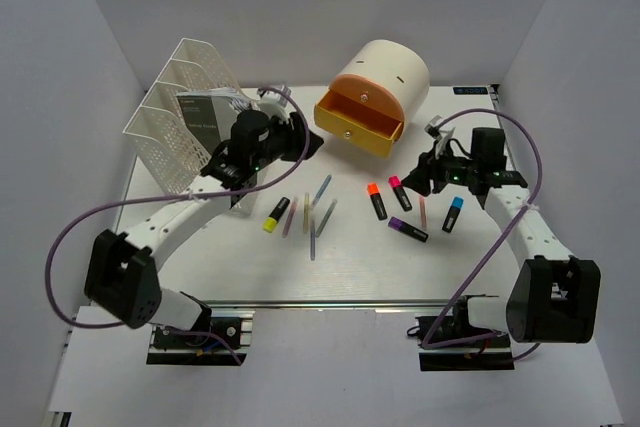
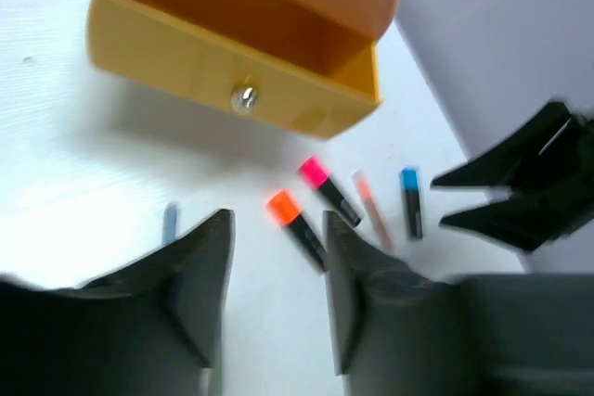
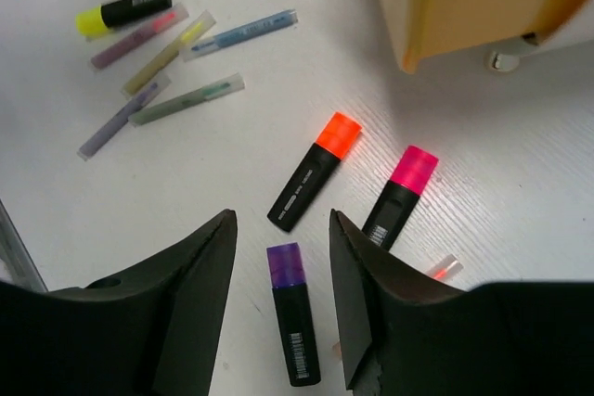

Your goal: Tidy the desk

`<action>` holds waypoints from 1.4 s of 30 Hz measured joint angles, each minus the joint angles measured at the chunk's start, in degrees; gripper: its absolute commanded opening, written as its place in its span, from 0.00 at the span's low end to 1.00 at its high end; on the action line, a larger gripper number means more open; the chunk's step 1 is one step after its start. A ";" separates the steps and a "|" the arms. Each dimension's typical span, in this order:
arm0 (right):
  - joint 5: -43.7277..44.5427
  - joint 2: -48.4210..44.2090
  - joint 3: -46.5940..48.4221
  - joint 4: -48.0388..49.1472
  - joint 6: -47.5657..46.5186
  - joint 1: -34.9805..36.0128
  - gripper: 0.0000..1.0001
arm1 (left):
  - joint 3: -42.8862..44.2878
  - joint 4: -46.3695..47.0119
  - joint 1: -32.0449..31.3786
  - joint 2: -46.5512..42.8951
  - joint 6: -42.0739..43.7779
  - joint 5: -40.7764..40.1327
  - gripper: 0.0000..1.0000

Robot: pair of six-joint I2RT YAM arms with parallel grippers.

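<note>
On the white desk lie yellow, orange, pink, purple and blue highlighters, plus several thin pens. My left gripper hovers open and empty left of the open yellow drawer. Its wrist view shows the gripper above bare desk, with the orange highlighter beyond its tips. My right gripper is open and empty. In its wrist view the gripper hangs over the purple highlighter, which lies between the fingers, apart from both.
A cream cylindrical drawer unit stands at the back centre, its yellow drawer pulled out. A white mesh file rack holding a dark booklet stands back left. Grey-white walls enclose the desk, and a metal rail runs along the front edge.
</note>
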 measured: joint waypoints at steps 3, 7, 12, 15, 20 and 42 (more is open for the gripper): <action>3.28 0.22 0.83 -3.32 -6.03 3.96 0.52 | -4.02 -3.93 0.00 -6.27 4.11 -0.48 0.35; 8.68 1.38 0.98 -7.76 -13.35 8.68 0.60 | -8.92 -7.56 0.00 -14.03 10.12 -1.44 0.50; 16.85 3.63 0.09 -10.12 -18.01 13.33 0.69 | -14.73 -8.13 -0.35 -20.98 15.34 -3.32 0.77; 21.59 4.22 -1.51 -10.38 -18.95 14.97 0.71 | -15.56 -9.70 -0.35 -21.84 17.59 -4.07 0.78; 27.65 5.03 -2.80 -10.49 -19.39 16.13 0.72 | -15.56 -10.95 -0.33 -22.49 19.85 -5.57 0.78; 33.62 12.57 -6.45 -9.90 -20.68 17.38 0.63 | -15.56 -11.85 -0.31 -24.09 22.05 -7.54 0.80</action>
